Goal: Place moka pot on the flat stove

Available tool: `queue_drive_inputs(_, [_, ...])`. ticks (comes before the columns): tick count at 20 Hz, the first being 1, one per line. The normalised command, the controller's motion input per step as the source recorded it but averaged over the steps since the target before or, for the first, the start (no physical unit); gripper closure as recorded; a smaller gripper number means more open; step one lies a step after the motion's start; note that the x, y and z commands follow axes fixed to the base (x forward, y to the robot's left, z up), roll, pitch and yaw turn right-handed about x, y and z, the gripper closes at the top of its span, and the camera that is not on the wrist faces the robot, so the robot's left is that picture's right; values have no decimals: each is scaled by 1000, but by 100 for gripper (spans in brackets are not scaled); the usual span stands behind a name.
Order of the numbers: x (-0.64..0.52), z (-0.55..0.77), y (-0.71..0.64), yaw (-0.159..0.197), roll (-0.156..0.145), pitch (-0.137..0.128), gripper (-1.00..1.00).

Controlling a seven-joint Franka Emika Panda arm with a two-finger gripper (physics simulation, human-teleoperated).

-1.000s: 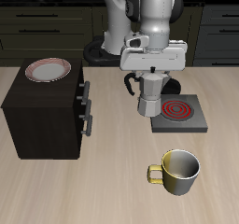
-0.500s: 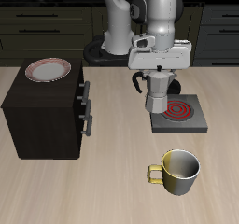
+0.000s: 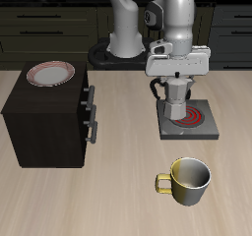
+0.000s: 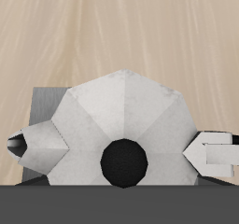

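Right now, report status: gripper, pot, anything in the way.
Gripper shut on the pot. Pot held over the stove, not yet set down. Coil partly covered; mug stands apart, nearer the front edge.

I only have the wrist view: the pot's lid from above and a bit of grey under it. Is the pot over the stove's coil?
Observer: In the exterior view the moka pot hangs in the gripper over the flat stove, covering part of the red coil. I cannot tell whether it touches.
Operator: Anything close by?
Observer: A metal mug stands nearer the table's front edge, apart from the stove.
Operator: And farther off?
Observer: A dark cabinet stands beside the stove with a gap between them, and a plate on top.
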Motion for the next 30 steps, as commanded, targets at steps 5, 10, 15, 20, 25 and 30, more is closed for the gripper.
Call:
queue_drive_inputs(5, [-218, -144, 366, 4, 40, 10, 100])
queue_drive_inputs(10, [-204, -35, 181, 16, 38, -23, 100])
queue_drive_inputs(15, [-89, -36, -75, -19, -4, 3, 100])
queue_drive_inputs(20, [8, -100, -49, -5, -10, 4, 100])
queue_drive_inputs(25, [24, -274, 80, 7, 13, 50, 100])
queue_drive_inputs(30, [2, -147, -12, 1, 4, 17, 100])
